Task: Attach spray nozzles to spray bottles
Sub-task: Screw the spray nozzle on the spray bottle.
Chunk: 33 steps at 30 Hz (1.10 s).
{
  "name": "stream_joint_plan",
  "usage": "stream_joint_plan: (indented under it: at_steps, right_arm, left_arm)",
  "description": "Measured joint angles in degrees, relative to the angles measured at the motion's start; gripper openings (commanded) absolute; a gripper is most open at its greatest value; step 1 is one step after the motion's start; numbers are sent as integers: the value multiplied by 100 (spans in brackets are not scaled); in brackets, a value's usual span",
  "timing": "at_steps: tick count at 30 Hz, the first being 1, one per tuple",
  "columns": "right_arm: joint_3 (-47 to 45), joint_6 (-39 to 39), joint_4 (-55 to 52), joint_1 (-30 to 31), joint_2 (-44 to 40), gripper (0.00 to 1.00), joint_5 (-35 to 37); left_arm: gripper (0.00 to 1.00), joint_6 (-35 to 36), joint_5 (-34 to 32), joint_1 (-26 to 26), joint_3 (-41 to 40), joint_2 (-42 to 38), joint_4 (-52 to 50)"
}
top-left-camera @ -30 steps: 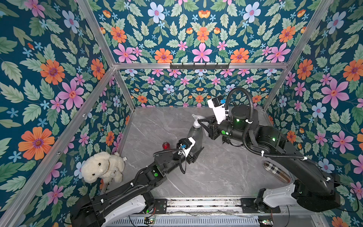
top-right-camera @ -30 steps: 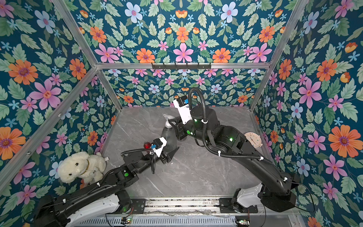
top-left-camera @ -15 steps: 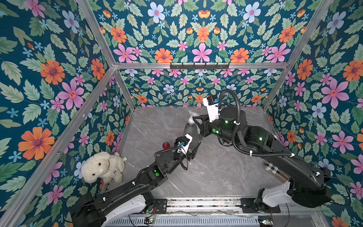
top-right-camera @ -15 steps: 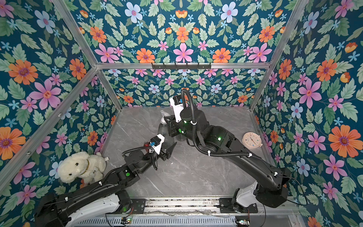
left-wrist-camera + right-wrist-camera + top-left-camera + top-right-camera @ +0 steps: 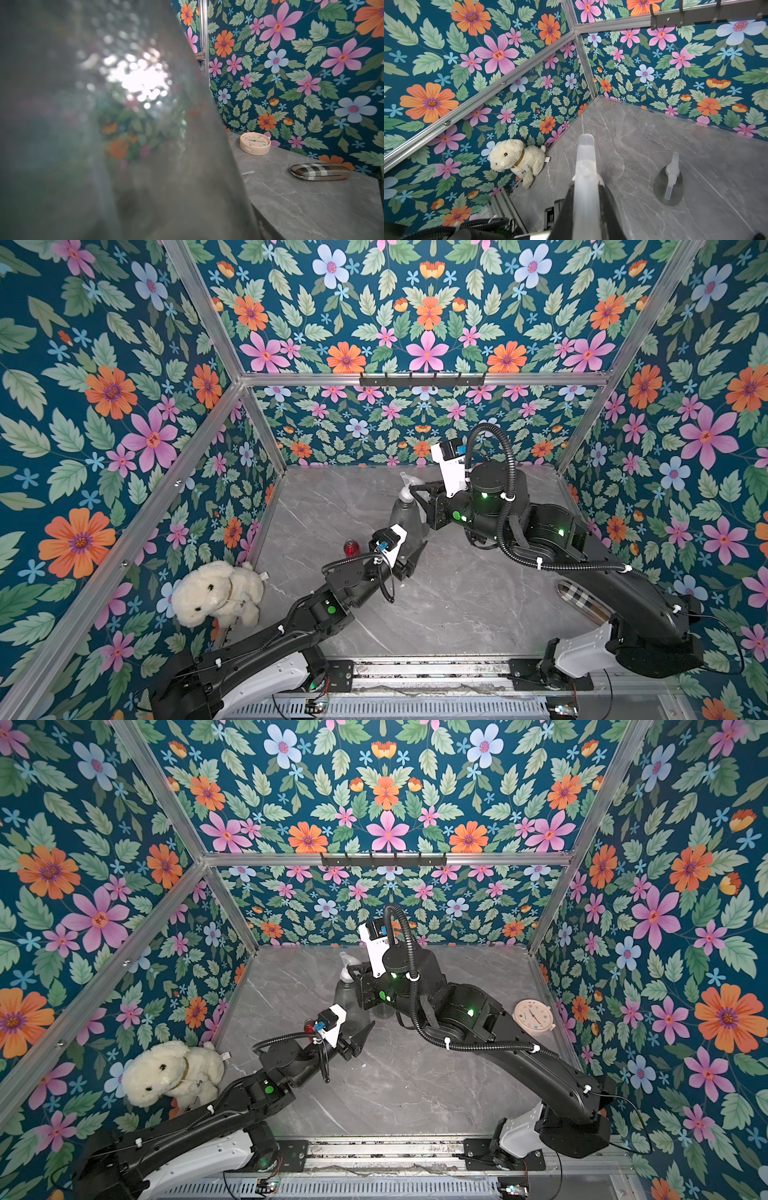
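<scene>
1. We note the right gripper [image 5: 585, 184] with its jaws closed on the whitish spray nozzle [image 5: 407, 484]. In the right wrist view the trigger head projects past the fingertips.
2. We read the left gripper [image 5: 413, 551] as clasped, jaws part-way apart, about the lower body of the grey bottle [image 5: 402, 516]. The bottle wall fills more than half of the left wrist view. In both top views only one finger shows, lying on the bottle's front flank.
3. Key relation: the spray nozzle sits straight above the bottle's neck, on the same upright axis. The bottle stands toward the back of the table [image 5: 436, 614]. The right arm reaches it from the side at neck height, the left arm from the front, low down.
4. The jaws hide the collar, so we cannot tell whether it is seated.
5. Our judgement: the next move is a turn or press about that upright axis, made by the right arm while the left braces. Tilt risks a crossed thread.
6. A second grey bottle [image 5: 668, 188], nozzle already fitted, stands just beside, so the right wrist has little room.
</scene>
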Motion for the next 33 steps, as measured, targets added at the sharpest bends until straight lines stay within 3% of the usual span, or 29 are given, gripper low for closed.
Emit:
stream_joint_plan:
  at_steps: [3, 16, 22, 28, 33]
  right_arm:
    - [179, -76, -229, 0, 22, 28, -76]
    - [656, -555, -1067, 4, -94, 60, -636]
    - [177, -776, -909, -31, -599, 64, -844]
    - [-490, -1023, -533, -413, -1180, 75, -1755]
    - [-737, -1058, -138, -516, -1307, 74, -2363]
  left_arm:
    - [0, 24, 197, 0, 0, -15, 13]
    - [0, 299, 1082, -57, 33, -122, 190]
    - [0, 354, 1290, -50, 76, -232, 133]
    - [0, 382, 1963, -52, 192, -378, -35]
    - [0, 363, 2240, -52, 229, -348, -153]
